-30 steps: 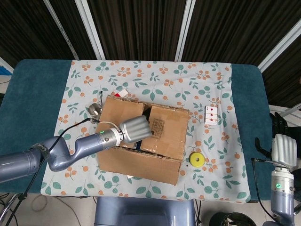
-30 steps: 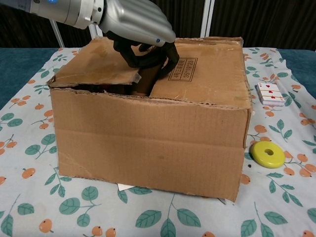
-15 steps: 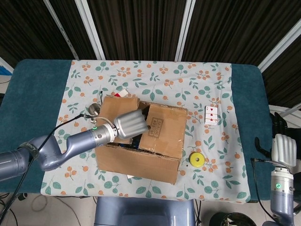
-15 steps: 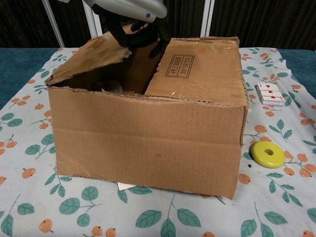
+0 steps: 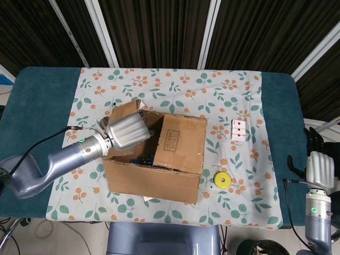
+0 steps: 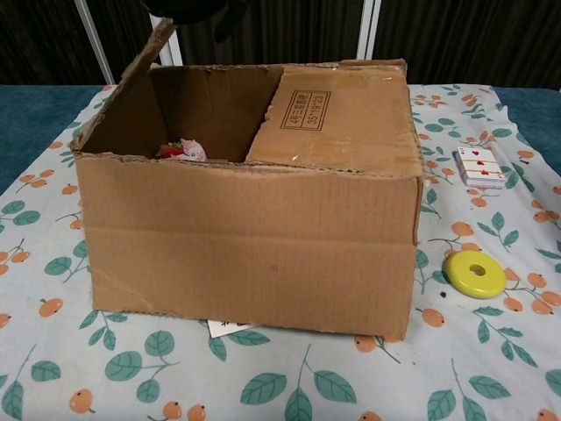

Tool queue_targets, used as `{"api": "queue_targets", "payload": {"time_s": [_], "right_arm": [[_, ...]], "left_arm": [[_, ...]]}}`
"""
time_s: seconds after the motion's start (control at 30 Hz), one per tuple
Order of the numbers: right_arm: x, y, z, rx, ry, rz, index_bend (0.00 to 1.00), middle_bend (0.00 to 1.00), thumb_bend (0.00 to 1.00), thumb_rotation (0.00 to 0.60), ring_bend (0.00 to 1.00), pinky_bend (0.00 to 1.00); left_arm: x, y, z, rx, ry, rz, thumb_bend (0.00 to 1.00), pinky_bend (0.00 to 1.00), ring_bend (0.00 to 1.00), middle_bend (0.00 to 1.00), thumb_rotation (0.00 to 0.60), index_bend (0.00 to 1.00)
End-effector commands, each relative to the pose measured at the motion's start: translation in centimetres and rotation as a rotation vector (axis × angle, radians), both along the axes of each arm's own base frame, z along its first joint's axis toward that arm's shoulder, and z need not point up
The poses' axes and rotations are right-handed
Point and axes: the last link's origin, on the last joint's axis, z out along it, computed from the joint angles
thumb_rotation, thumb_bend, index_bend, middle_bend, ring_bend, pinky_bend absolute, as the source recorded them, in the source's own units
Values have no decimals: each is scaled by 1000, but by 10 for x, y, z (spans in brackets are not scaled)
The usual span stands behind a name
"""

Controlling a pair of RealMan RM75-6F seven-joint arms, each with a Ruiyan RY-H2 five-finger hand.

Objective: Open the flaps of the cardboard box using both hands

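The cardboard box (image 5: 151, 172) stands mid-table on the floral cloth. Its left flap (image 5: 122, 112) is lifted almost upright, and my left hand (image 5: 126, 132) grips that flap's top edge with fingers curled over it. In the chest view the raised left flap (image 6: 131, 79) leans inward, and only the dark fingertips of the left hand (image 6: 195, 9) show at the top edge. The right flap (image 5: 178, 141) still lies flat over the right half of the box (image 6: 245, 246). My right hand (image 5: 321, 169) hangs beyond the table's right edge, fingers straight, holding nothing.
A yellow ring (image 5: 221, 179) lies just right of the box. Playing cards (image 5: 238, 129) sit further back on the right. A small metal object (image 5: 104, 124) rests by the left flap. Red and pink items (image 6: 180, 151) show inside the box. Paper (image 6: 230, 328) pokes out beneath it.
My left hand has pulled the left flap up and out to the left, from lying flat to nearly upright, exposing the box's inside. The box shifted slightly. The right hand stayed still.
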Motion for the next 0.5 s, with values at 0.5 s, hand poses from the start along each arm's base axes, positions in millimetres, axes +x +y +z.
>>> {"api": "queue_targets", "payload": {"time_s": [0.5], "right_arm": [[2,1,-2,7,-9,0,18,0,468,600,4,236]], "left_arm": [[-38,-6,46,106,-25,76,833,496,471,650,600,447]]}}
